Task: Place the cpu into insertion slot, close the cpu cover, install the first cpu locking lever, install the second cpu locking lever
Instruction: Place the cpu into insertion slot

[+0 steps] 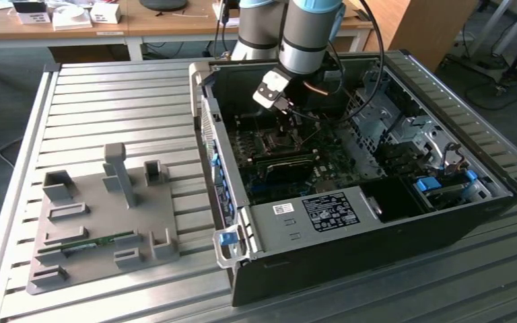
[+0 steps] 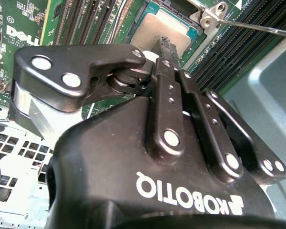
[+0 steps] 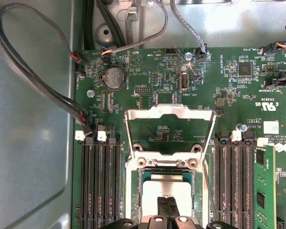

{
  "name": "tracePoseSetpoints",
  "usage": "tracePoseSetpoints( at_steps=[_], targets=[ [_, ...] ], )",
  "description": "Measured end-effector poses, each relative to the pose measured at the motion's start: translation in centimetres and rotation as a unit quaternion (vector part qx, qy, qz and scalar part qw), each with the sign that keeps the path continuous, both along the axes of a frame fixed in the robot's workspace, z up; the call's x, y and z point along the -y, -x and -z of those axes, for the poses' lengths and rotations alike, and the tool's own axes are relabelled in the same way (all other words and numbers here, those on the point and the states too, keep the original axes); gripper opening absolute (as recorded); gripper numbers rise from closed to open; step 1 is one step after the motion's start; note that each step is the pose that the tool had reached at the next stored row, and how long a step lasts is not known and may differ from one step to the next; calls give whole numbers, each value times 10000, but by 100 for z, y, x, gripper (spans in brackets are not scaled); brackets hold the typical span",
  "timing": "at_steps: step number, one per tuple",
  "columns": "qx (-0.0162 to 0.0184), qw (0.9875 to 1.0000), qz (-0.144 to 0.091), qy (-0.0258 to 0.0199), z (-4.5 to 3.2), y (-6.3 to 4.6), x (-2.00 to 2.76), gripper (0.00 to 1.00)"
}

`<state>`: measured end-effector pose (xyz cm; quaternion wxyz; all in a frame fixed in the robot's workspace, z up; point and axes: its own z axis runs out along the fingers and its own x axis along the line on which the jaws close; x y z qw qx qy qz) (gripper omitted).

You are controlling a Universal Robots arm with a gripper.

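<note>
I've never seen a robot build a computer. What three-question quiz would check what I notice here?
1. True or false: the cpu cover lies closed over the cpu.
2. In the first wrist view, where is the gripper? A) over the cpu in the insertion slot; B) over the memory slots; C) outside the computer case.
3. Fill in: the gripper is ____ (open/shut).
Key: 1 false, the cover is flipped open; 2 A; 3 shut.
</note>
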<state>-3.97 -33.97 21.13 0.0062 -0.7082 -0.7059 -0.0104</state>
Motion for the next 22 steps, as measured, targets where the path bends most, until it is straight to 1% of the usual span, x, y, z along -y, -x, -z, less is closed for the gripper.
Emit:
tracePoseSetpoints(
  at_steps=[15, 22],
  targets=[
    [1, 10000, 0, -2, 19, 3, 0, 11],
    [6, 10000, -1, -1, 67, 4, 0, 11]
  ],
)
